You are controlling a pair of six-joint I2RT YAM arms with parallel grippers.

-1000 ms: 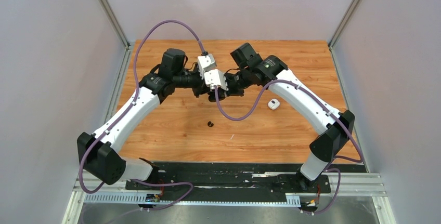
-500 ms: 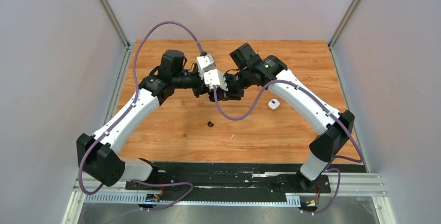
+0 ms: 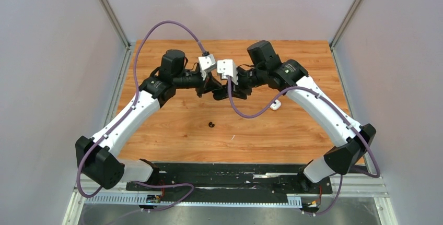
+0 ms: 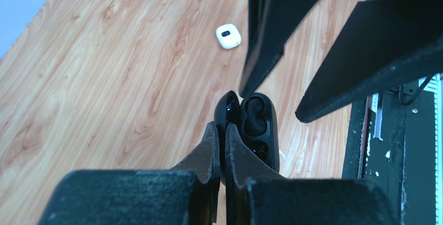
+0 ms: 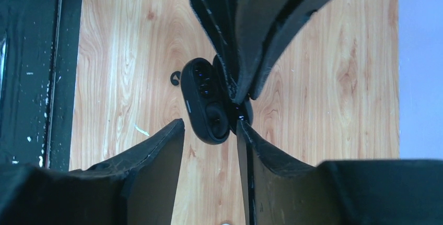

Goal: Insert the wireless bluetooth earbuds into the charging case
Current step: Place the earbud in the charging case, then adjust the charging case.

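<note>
A black charging case (image 4: 257, 126) hangs open above the table, sockets facing the right arm. My left gripper (image 4: 220, 133) is shut on its thin lid (image 4: 226, 111). My right gripper (image 5: 209, 127) stands open just short of the case (image 5: 205, 101), one finger on either side of its near end and touching nothing. Whether an earbud sits in a socket I cannot tell. One black earbud (image 3: 211, 125) lies on the wood below the grippers, and it shows beside the case in the right wrist view (image 5: 175, 78).
A small white case (image 3: 275, 105) lies on the table under the right forearm, and it also shows in the left wrist view (image 4: 228, 35). A tiny white piece (image 3: 232, 137) rests near the front. The black base rail (image 3: 230, 175) borders the near edge.
My right gripper has opened and risen a little, and its arm has swung outward. The left gripper and the case have stayed put.
</note>
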